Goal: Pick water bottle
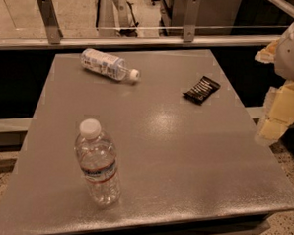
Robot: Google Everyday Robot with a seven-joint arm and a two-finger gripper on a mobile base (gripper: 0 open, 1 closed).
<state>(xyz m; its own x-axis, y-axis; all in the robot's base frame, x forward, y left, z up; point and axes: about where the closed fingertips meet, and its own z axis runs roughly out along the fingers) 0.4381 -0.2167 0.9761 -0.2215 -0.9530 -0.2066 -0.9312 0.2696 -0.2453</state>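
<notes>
The water bottle (97,164) stands upright on the near left of the grey table (184,156). It is small, clear and ribbed, with a white cap and a narrow band with a thin red stripe. My gripper (280,114) hangs at the right edge of the view, beyond the table's right side and far from the bottle. It holds nothing that I can see.
A second clear bottle (108,64) with a wide white-and-blue label lies on its side at the back left of the table. A black snack packet (202,89) lies at the back right. A metal rail (141,40) with glass runs behind the table.
</notes>
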